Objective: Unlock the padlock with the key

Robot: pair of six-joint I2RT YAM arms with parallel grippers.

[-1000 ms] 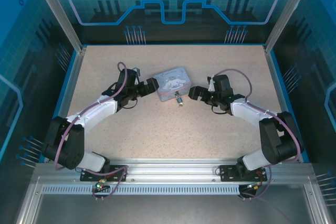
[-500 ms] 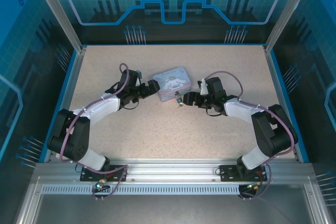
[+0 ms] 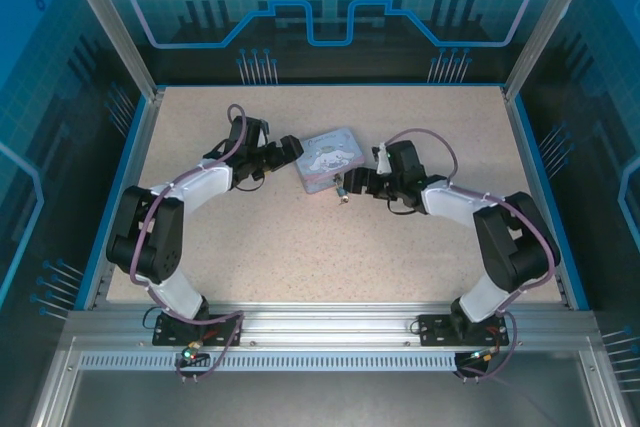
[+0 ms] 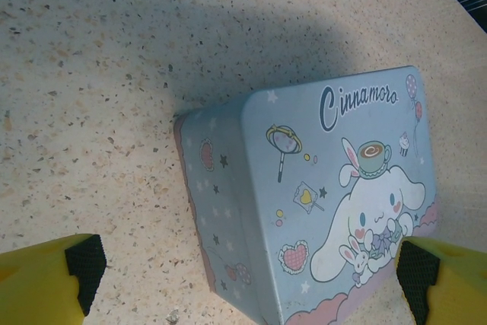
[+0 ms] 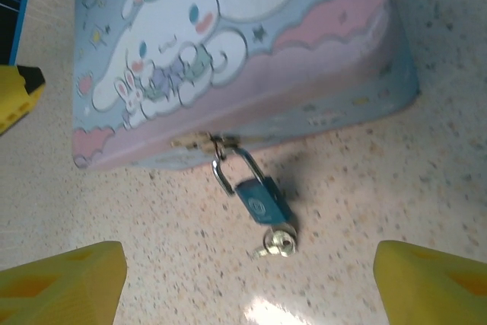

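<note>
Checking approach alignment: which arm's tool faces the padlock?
The right tool: in its wrist view the padlock, key at its base, lies ahead between the open yellow fingers. The left tool faces the printed tin instead.

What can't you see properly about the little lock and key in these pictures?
- Right wrist view: blur hides whether the padlock is locked and how far the key is turned.
- Top view: both are too small to tell apart, beside the tin.
- Right wrist view: the bottom edge cuts off the right gripper fingers.
</note>
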